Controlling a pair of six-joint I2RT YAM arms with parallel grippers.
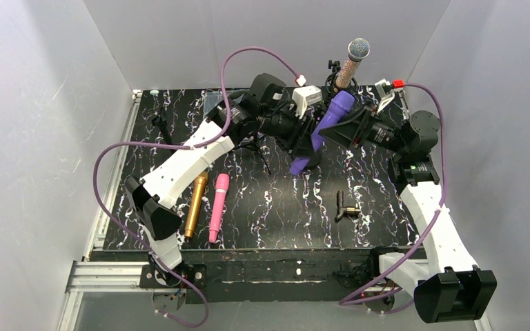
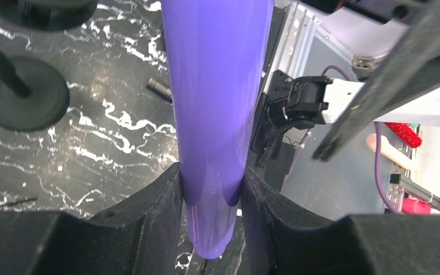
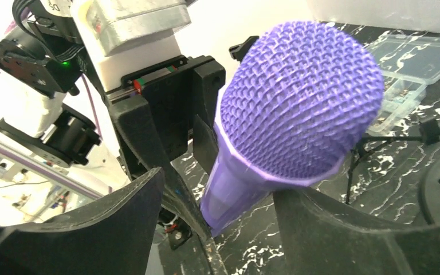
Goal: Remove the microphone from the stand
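Grip on the purple microphone [image 1: 328, 127] falls to the left claw [image 2: 212, 186], shut tight on the smooth, glossy, tapering handle near its tail, likely to carry it. The right claw [image 3: 217, 192] stands spread around the neck under the domed woven-mesh head, one finger clear. It hangs tilted above the marbled tabletop's [image 1: 283, 207] far middle.

Both my arms match: left arm [image 1: 186, 155] and right arm [image 1: 433, 221] have white plastic link shells and chunky black joint housings [image 1: 157, 215]. A purple cable [image 1: 255, 48] loops along each. I see a white camera box [image 1: 308, 95] on the left wrist. The right wrist carries a red-tipped bit [image 1: 397, 84], probably a connector. The fingers [image 2: 140, 229] are matte black and wedge-shaped. There is a green LED [image 3: 64, 63] on a black left-arm motor, and small red and green marks [image 3: 140, 85] on the rail.
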